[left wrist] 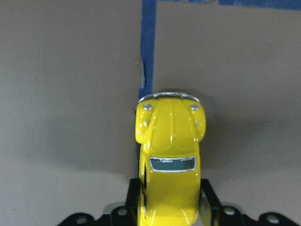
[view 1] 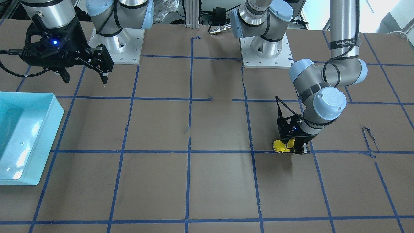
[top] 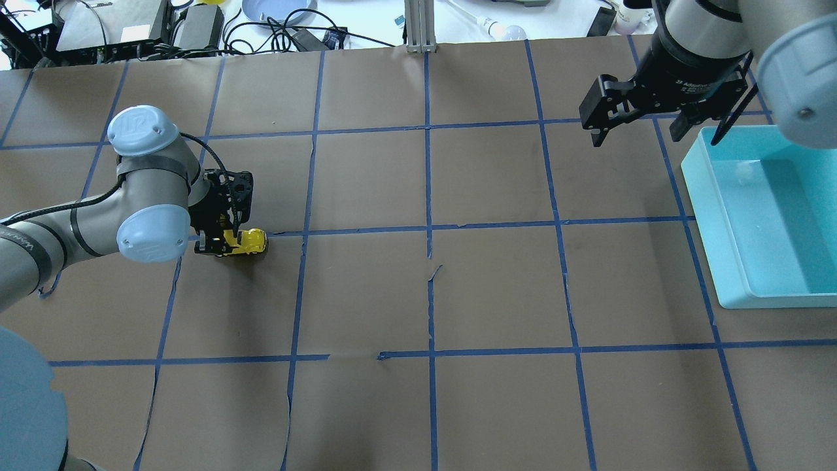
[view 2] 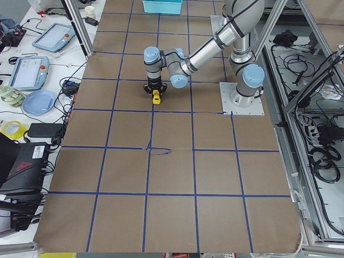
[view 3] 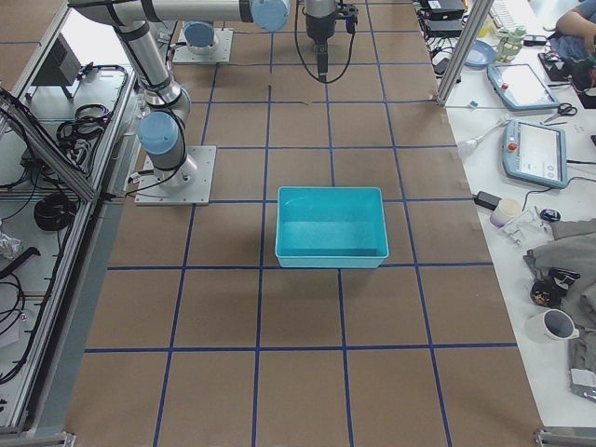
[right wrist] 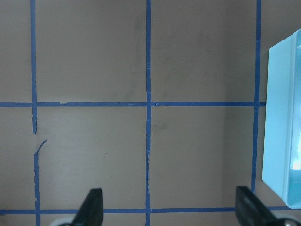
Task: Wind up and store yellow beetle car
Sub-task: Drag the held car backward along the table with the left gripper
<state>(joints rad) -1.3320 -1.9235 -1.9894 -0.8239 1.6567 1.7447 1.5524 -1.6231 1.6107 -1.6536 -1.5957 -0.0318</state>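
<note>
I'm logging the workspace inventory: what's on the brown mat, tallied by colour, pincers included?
Yellow: 1 (yellow beetle car)
Light blue: 1 (bin)
Black: 2 (left pincer, shut on the car; right pincer, open)
Total: 4

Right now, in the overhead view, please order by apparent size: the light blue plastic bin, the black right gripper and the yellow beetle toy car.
1. light blue plastic bin, cut off by the edge.
2. black right gripper, nearer the camera, so enlarged.
3. yellow beetle toy car.
</note>
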